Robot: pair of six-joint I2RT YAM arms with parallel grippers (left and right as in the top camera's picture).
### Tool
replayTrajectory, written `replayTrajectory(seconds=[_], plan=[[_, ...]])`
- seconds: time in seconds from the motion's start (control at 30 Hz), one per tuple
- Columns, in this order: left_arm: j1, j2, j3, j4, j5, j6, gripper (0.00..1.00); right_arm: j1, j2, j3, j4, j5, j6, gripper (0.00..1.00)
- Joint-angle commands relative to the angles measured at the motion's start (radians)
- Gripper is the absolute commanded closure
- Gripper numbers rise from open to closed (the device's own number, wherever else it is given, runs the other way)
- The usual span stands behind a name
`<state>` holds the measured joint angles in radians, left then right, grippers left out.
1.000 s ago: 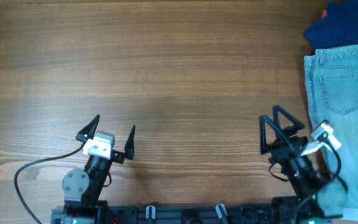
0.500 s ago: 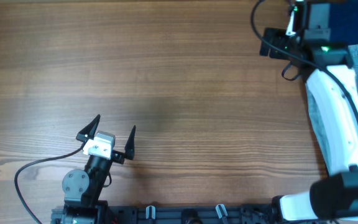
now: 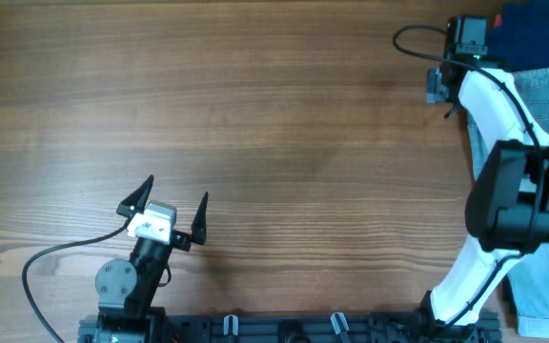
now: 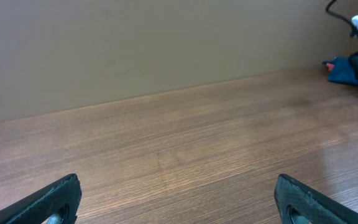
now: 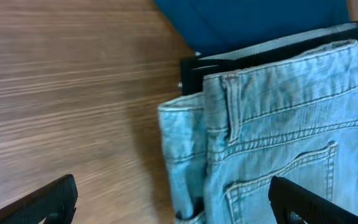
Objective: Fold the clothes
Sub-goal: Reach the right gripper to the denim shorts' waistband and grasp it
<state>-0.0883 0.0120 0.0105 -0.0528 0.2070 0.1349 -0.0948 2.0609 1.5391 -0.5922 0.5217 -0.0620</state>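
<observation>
Overhead: your right tool (image 5: 176, 198) has swung from rest to far corner, fingers spread, above light-blue jeans (image 5: 272, 124) waistband at desk (image 3: 274, 114) right edge. Left tool (image 3: 174, 202) parked, spread wide. Grasp likely next.

I see soft, even light over the worktop (image 3: 255, 95), bright enough throughout. A faint darker patch lies near its middle. My left wrist view blurs toward the far right corner; stitching on the jeans (image 5: 278, 124) reads sharp.

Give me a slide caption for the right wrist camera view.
Open right gripper hovering over the waistband of light blue jeans, a dark blue garment beyond, on a wooden table.
</observation>
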Motion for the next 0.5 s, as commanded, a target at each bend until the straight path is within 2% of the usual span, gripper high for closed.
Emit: replayTrajectory(seconds=[0.0,0.3,0.47], plan=[[0.006,-0.009,-0.005,-0.004,0.009,0.015,0.0,-0.02,0.063,0.021,0.027,0.108,-0.015,0.01],[0.006,-0.009,-0.005,-0.004,0.009,0.015,0.0,-0.039,0.104,0.02,0.088,0.113,-0.043,0.01],[0.006,-0.009,-0.005,-0.004,0.009,0.015,0.0,-0.039,0.129,0.018,0.107,0.14,-0.114,0.01]])
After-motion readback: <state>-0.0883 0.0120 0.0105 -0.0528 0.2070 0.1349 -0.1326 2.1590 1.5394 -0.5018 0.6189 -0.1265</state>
